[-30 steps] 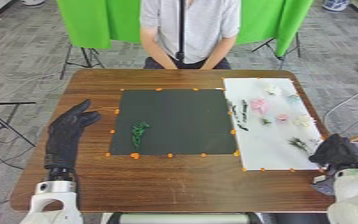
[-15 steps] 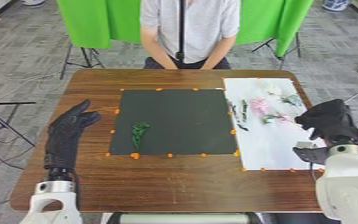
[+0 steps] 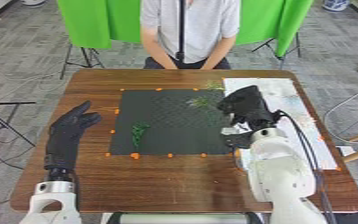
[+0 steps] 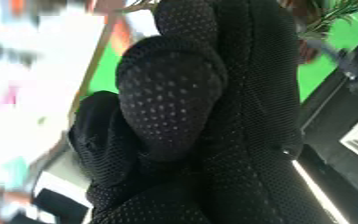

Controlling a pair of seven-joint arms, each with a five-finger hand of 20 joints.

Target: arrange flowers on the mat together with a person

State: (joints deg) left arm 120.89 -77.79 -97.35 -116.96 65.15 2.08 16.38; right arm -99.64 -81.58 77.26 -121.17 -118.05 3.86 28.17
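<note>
So the right hand (image 3: 245,107) is over the right edge of the dark mat (image 3: 175,140), where it meets the white sheet (image 3: 251,84). Its fingers are curled in and pinching a wispy green sprig (image 3: 200,102), and the feathery tips poke out past the glove, over the mat. Wrist view has that greenery just beyond the fingers too, though I can't tell exactly where the stem is gripped.

There's also a darker green stem (image 3: 140,131) lying on the left part of the mat, leafy end toward the far side. Some pale flowers are on the far part of the white sheet, pretty hazy from here.

Left hand (image 3: 64,132) is over the brown counter (image 3: 184,185), left of the mat, fingers loose and released, thumb apart, holding nothing.
</note>
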